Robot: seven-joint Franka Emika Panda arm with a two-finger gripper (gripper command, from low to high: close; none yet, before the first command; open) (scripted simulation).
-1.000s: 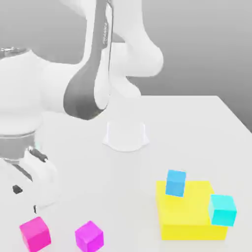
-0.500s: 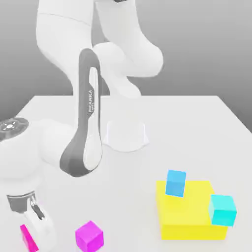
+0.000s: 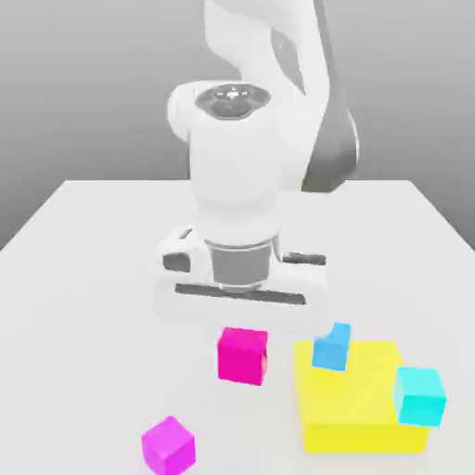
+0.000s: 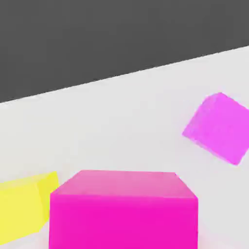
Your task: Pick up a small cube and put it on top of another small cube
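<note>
The small cube (image 3: 243, 355), hot pink, hangs right under the white hand of my gripper (image 3: 243, 323), which is shut on it and holds it above the table. It sits close to the yellow block's edge on the exterior view's left. The same small cube (image 4: 124, 209) looms large in the hand view. A more purple-magenta cube (image 3: 169, 443) of like size rests on the table toward the exterior view's lower left, also seen as the purple cube (image 4: 217, 127) from the hand.
A large yellow block (image 3: 357, 399) lies at the exterior view's lower right, with a blue cube (image 3: 332, 346) on its top and a cyan cube (image 3: 418, 394) at its right corner. The white table (image 3: 83, 278) ends at the far edge.
My gripper shut on the hot-pink cube at the exterior view's lower left, then swung right with it to the middle, beside the yellow block. The other cubes stayed put.
</note>
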